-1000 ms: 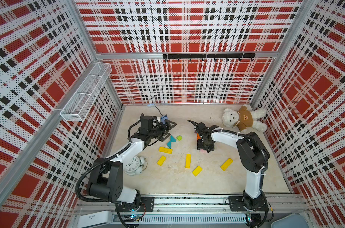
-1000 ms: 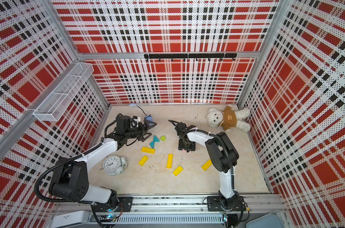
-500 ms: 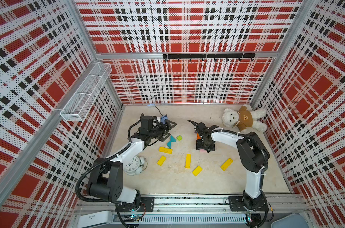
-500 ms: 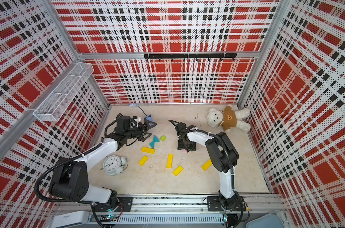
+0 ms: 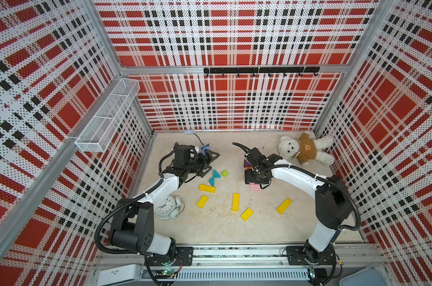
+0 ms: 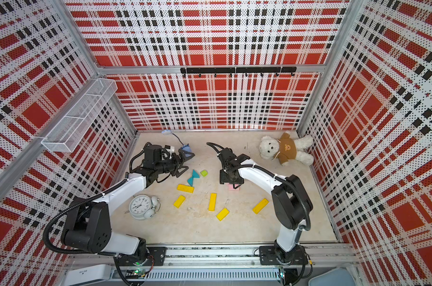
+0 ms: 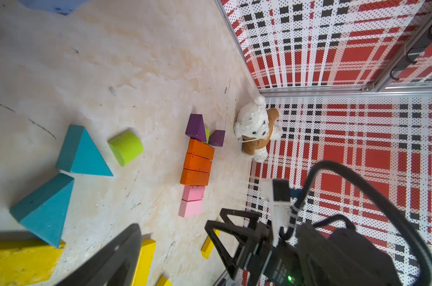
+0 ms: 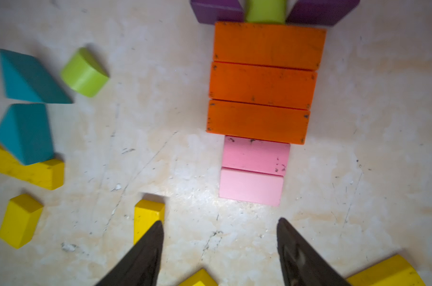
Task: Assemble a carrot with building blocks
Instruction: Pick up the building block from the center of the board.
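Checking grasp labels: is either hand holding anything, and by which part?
Nothing is held. The right hand hovers open, short of the end pink block; the left hand is open and empty.

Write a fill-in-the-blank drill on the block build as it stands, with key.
1. The carrot's body is a stack of ___ orange bars.
2. The two blocks at the narrow end of the row are ___.
3. Between the two purple triangles sits a ___ stub.
4. The right gripper is open near the narrow end and holds ___.

Missing words: three, pink, green, nothing.
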{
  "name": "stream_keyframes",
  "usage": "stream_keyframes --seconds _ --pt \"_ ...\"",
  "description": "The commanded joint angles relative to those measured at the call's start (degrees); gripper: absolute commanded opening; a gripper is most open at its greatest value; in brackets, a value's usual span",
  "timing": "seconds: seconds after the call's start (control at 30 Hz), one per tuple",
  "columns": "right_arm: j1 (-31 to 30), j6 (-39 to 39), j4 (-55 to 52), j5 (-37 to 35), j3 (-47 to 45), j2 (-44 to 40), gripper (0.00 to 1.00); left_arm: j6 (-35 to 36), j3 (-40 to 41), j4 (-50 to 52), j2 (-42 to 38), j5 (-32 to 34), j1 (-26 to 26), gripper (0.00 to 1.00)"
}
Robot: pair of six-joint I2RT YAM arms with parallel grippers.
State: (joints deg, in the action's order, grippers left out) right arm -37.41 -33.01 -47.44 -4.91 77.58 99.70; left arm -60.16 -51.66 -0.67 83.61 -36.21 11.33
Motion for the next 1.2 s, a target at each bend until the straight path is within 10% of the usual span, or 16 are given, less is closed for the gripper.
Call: stream_keyframes --seconds 0.0,0.5,1.17 --pt "-0.7 2.8 2.1 1.7 2.4 -2.2 0.67 -0.9 0.8 -1.0 -0.5 -0.2 -2.4 1.00" --pt "-9.9 15.2 9.0 5.5 26.6 20.6 0.56 -0.9 1.5 -0.8 -1.6 1.4 -12.2 1.00" --pt "-10.0 20.1 1.3 4.2 50.0 42.6 0.52 -1.2 1.4 -0.8 -0.5 0.8 -12.7 1.00"
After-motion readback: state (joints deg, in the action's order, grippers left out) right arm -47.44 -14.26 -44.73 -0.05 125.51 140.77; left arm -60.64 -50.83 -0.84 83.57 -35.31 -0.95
